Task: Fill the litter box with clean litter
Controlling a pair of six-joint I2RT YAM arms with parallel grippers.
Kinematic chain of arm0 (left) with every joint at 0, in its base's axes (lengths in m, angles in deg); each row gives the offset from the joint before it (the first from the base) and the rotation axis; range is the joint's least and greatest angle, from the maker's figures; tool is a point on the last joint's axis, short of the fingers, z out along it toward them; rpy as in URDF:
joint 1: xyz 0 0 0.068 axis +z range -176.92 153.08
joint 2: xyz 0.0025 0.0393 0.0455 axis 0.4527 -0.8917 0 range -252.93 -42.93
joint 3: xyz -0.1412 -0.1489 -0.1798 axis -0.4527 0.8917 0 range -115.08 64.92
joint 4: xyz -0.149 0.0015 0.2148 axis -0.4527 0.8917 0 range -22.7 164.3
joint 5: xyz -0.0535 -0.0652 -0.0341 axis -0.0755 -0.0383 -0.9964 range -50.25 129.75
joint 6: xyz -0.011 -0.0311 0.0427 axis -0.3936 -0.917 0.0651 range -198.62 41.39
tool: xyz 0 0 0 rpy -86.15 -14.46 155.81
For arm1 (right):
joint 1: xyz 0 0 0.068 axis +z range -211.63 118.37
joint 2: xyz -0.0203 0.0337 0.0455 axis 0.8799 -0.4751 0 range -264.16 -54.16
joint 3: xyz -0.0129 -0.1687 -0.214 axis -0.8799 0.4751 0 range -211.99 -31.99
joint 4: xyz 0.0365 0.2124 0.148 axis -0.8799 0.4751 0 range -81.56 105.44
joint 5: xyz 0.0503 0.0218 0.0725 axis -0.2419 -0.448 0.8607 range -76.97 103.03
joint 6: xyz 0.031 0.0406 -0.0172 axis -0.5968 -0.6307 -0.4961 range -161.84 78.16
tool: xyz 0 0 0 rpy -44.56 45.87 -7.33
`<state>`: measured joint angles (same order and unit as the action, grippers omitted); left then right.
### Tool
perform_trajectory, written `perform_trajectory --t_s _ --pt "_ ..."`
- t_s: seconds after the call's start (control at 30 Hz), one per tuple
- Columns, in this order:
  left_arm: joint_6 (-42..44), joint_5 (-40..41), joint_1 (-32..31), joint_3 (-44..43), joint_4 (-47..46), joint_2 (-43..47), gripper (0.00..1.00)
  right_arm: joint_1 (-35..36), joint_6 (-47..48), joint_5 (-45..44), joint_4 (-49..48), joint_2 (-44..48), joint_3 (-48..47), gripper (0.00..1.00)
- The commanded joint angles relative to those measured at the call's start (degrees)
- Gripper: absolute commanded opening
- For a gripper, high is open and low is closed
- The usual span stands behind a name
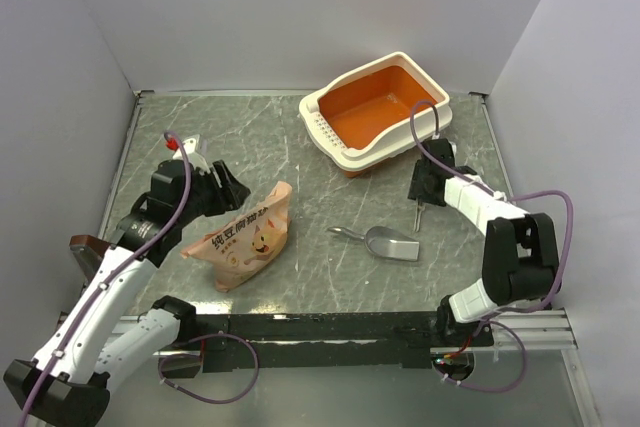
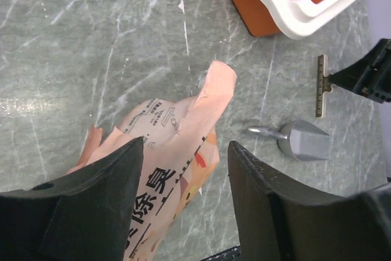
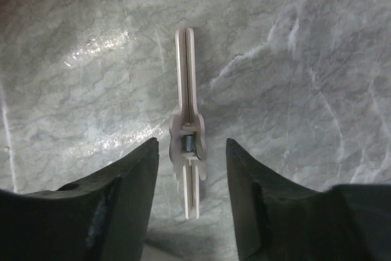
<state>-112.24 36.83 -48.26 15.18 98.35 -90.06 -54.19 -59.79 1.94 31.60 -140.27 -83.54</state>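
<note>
The litter box (image 1: 378,112), orange inside with a cream rim, stands at the back right and shows no litter inside; its corner shows in the left wrist view (image 2: 293,10). No clean litter is in view. The pink-orange printed bag (image 1: 245,237) lies on the table left of centre. My left gripper (image 1: 230,192) is open at the bag's upper left edge; in the left wrist view the bag (image 2: 165,145) runs between its spread fingers (image 2: 186,169). My right gripper (image 1: 420,187) is open over a pale clip (image 3: 189,120) lying flat on the table between its fingers (image 3: 192,157).
A small grey metal scoop (image 1: 390,243) lies on the table near the middle front, right of the bag; it also shows in the left wrist view (image 2: 299,140). The clip (image 1: 417,215) lies just behind it. Grey walls enclose the marbled table on three sides.
</note>
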Motion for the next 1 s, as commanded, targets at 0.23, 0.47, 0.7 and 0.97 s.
perform_trajectory --t_s 0.23,0.47,0.7,0.97 --pt "0.41 8.10 0.07 -6.60 1.81 -1.55 0.87 5.29 4.85 13.69 -0.39 14.11 -8.91 0.72" --pt "-5.73 14.69 0.25 -11.52 11.03 -5.16 0.88 17.95 8.99 25.21 2.33 9.56 -19.54 0.82" --pt "-18.13 22.86 0.25 -15.20 22.53 -4.81 0.87 21.12 3.99 35.86 -1.18 -0.81 -26.05 0.83" --pt "-37.54 26.30 0.25 -19.09 43.73 -5.95 0.88 24.55 2.05 35.71 -4.61 -4.42 -26.15 0.82"
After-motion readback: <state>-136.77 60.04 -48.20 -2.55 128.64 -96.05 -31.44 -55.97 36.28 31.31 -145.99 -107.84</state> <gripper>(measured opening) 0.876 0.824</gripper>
